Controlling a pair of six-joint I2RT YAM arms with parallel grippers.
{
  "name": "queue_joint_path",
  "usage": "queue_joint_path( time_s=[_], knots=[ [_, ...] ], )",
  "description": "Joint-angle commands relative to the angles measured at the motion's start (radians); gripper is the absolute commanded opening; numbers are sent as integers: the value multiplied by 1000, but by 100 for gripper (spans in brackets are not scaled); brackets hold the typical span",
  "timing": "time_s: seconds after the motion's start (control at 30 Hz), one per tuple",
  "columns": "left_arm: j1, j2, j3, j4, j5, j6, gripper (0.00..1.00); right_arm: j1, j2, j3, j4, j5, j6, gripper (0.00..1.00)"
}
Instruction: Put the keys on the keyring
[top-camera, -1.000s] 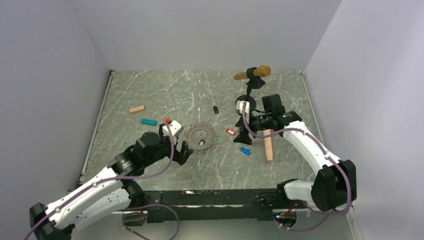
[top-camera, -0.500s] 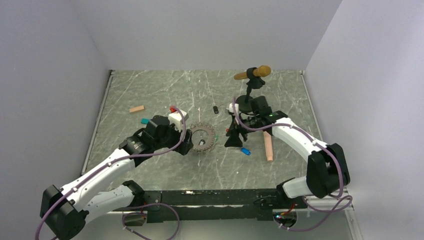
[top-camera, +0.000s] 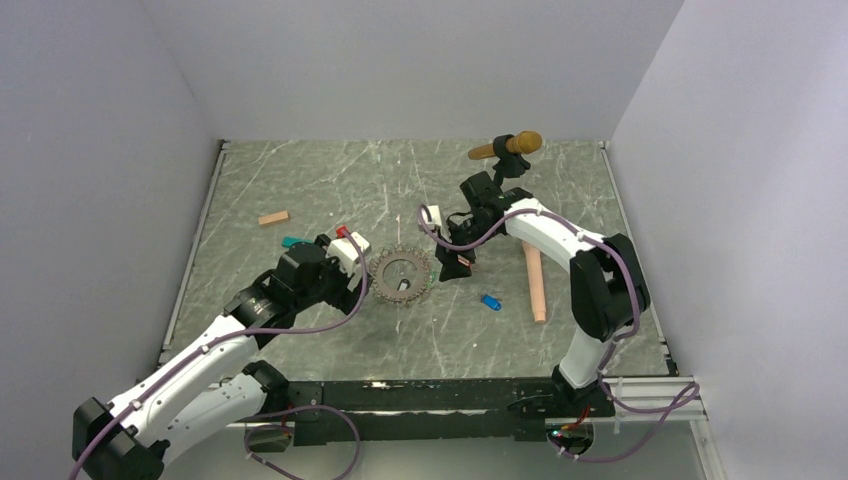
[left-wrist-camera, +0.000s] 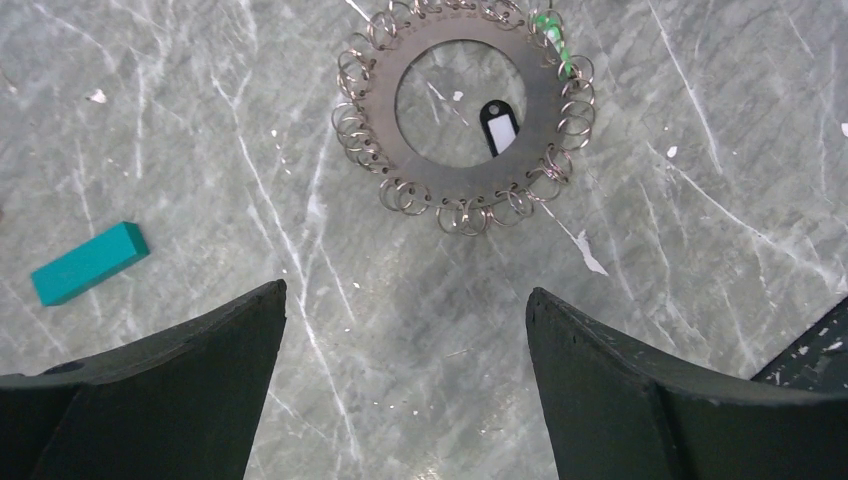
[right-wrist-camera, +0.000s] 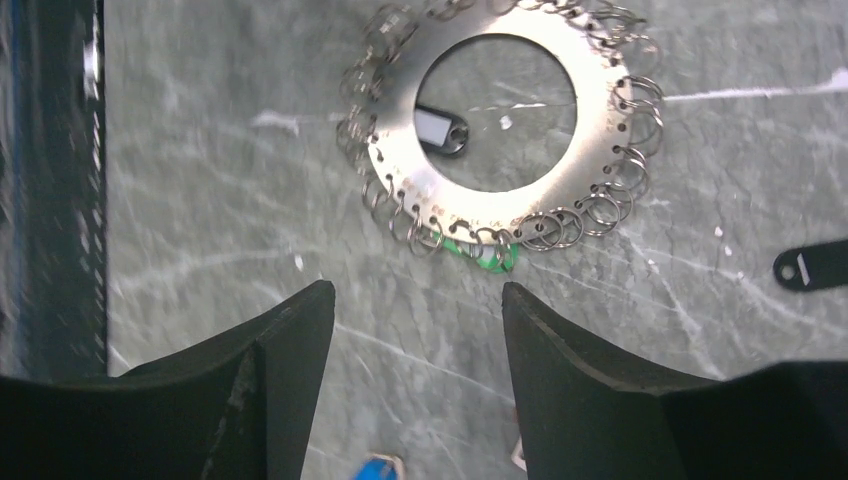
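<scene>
Right arm has swung left, off the stand's side and in toward the keyring (top-camera: 402, 274). Left arm has eased back a little from the ring's near-left edge.

Right gripper (right-wrist-camera: 415, 370): jaws spread wide, nothing between them. It hovers just right of the keyring with the ring ahead of the fingertips.

Left gripper (left-wrist-camera: 405, 380): jaws likewise spread wide and empty, on the ring's opposite side.

Keyring: lies flat on the surface (top-camera: 300, 180), about mid-table between the two grippers. It shows as a flat metal annulus with many small split rings hung round its outer edge. A black tag (left-wrist-camera: 497, 125) lies inside its hole.

Green key (left-wrist-camera: 548, 28): at the ring's rim among the split rings. Cannot tell whether it is threaded on or only lying against them.

Blue key (top-camera: 490, 301): loose on the surface, to the right of the ring and nearer the arm bases, apart from it.

Red key: not clearly resolved, so no entry.

Handling, judged:
- The annulus looks stiff, thin and light, with smooth metal sitting flush to the surface, so it should slide if pushed from the side.
- Best hold is probably across the flat band, one finger in the hole and one outside.
- The split rings are loose and will swing.
- The keys are tiny and light, so pinch the plastic tag on its long sides.
</scene>
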Motion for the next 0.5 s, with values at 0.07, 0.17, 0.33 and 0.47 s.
queue_joint_path(
  time_s=[0.07, 0.17, 0.33, 0.47],
  knots=[
    [15, -32, 32, 15, -55, 68, 92, -1, 141, 170, -211, 35, -407, 64],
    [26, -50, 29, 24, -33, 66, 92, -1, 218, 224, -218, 50, -437, 54],
    [41, -54, 30, 35, 13, 65, 92, -1, 338, 361, -284, 59, -417, 39],
    [48, -48, 33, 32, 27, 65, 91, 5, 365, 363, -283, 44, -416, 37]
  ],
)
